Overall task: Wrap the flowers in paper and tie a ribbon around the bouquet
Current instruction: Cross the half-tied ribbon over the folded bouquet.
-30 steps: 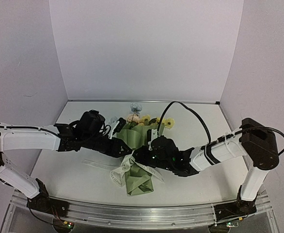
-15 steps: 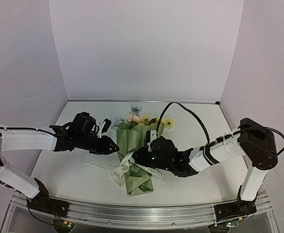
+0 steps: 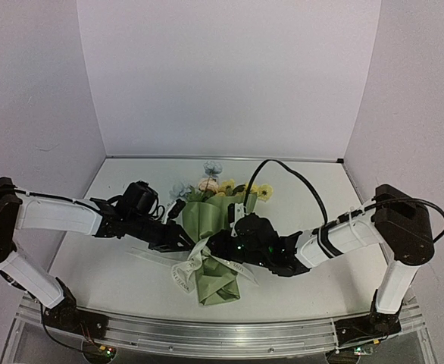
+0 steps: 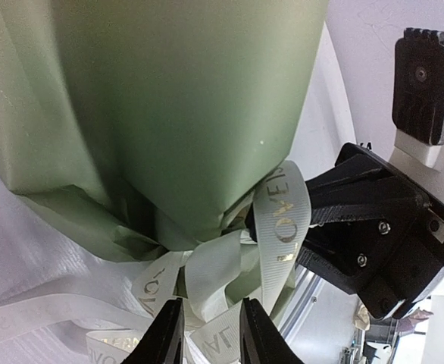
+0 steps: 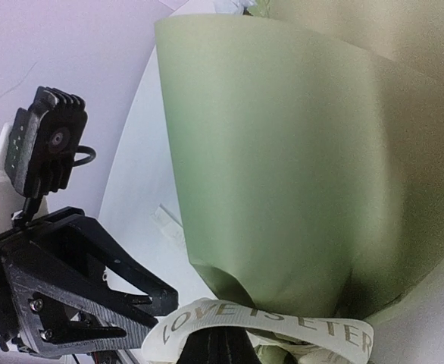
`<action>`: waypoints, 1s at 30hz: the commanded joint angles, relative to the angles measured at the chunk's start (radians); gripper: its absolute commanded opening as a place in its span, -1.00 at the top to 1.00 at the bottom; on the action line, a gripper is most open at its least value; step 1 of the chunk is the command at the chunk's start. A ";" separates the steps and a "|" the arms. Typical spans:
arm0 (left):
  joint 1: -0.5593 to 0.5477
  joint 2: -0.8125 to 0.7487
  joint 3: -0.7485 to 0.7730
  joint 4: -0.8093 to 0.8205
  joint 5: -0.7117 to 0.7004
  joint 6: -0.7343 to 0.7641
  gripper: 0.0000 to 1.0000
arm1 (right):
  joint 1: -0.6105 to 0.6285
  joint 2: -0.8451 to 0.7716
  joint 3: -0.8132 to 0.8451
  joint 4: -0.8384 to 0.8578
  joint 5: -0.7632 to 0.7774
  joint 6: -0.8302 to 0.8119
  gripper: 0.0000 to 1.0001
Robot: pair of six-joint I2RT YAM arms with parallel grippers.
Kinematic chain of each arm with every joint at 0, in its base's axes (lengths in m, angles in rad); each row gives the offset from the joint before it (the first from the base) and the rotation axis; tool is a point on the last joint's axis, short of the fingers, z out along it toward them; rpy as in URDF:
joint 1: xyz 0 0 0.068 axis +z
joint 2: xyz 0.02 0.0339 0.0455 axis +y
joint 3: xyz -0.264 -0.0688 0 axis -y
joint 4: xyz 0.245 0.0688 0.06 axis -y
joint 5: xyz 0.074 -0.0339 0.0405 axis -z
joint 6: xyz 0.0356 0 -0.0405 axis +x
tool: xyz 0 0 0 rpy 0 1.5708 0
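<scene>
White arm links, black joints, looping black cable, small silver screws.

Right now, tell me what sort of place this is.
Probably a robot test booth: plain white walls close in a white table, and two arms are bolted to a metal rail at its near edge.

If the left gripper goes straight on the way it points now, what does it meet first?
Probably the ribbon, knotted at the waist of the bouquet, just ahead of the left gripper.
</scene>
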 commanded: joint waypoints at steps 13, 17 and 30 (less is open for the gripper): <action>0.000 0.061 0.028 0.085 0.115 0.014 0.33 | -0.004 0.017 0.050 0.016 -0.013 -0.023 1.00; -0.001 0.075 0.033 0.079 0.103 0.020 0.30 | -0.005 0.015 0.048 0.015 -0.011 -0.022 1.00; -0.015 0.067 0.034 0.070 0.078 0.025 0.18 | -0.004 0.017 0.052 0.011 -0.014 -0.019 1.00</action>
